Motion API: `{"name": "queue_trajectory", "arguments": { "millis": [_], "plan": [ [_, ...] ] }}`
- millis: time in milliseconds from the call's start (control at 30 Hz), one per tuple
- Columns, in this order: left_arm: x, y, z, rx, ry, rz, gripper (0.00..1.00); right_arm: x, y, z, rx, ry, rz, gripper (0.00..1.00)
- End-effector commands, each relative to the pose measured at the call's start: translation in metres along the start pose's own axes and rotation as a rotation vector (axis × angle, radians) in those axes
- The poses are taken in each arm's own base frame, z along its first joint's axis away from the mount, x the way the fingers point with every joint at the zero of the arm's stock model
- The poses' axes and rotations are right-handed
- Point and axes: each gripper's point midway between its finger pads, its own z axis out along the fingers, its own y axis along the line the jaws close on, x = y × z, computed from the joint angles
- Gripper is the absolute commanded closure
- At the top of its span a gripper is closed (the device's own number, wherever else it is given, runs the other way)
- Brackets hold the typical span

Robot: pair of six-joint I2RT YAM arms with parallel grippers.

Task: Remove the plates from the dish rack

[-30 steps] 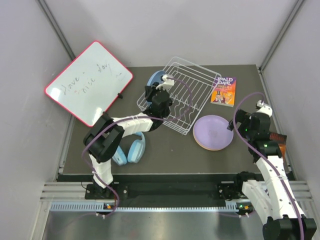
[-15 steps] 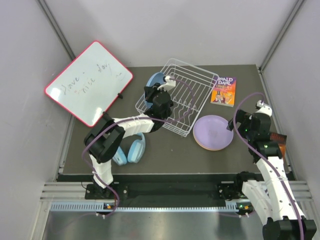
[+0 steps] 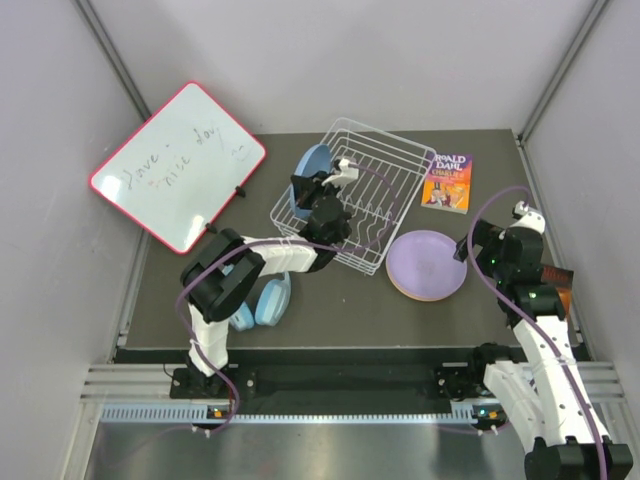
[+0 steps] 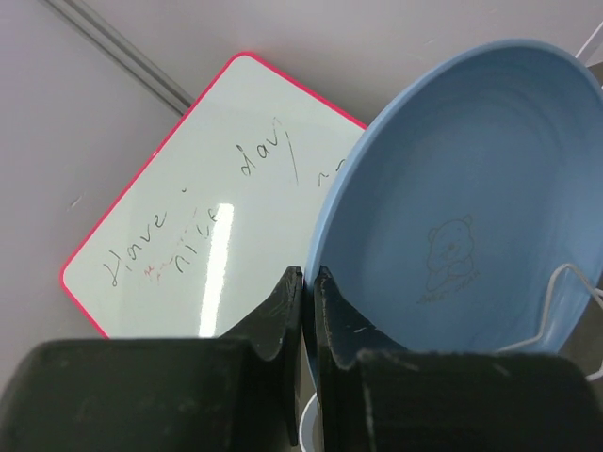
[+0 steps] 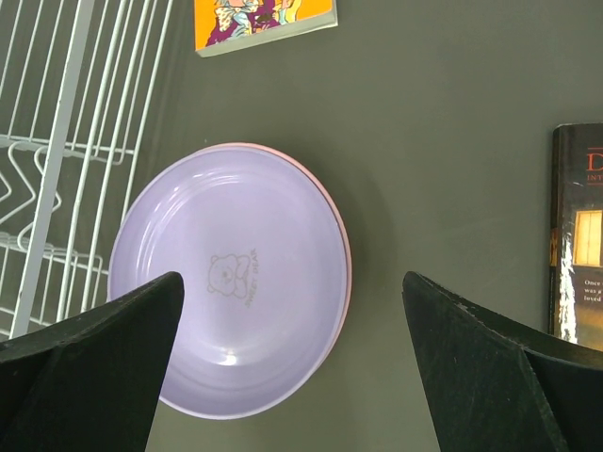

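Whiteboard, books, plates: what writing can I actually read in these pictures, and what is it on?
"Have", "nice", "day": handwritten on the whiteboard; a small mark between them is unclear.
"ROALD DAHL": on the orange book; the title below reads "CHARLIE".
On the dark book: small print, cut off, unreadable.
On the blue plate and the purple plate: a bear drawing each; any lettering is too small to read.

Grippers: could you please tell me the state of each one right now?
Left gripper: shut on the blue plate's rim.
Right gripper: open, holding nothing.
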Motion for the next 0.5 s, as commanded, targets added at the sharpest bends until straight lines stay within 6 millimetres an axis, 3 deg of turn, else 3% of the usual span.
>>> {"name": "queue_trajectory", "arguments": {
  "millis": [0,167,467],
  "plan": [
    [-0.038,0.023,-0.009,-0.023,-0.058,-0.263,1.0,-0.005,0.002,0.0,-0.01,-0.023,0.013,0.0],
    [-0.045,0.025,-0.013,0.023,-0.039,-0.284,1.0,-0.005,0.002,0.0,-0.012,-0.024,0.016,0.0],
    [-0.069,0.059,-0.008,-0.051,-0.066,-0.29,1.0,-0.005,0.004,-0.003,-0.027,-0.021,0.017,0.0]
  ]
}}
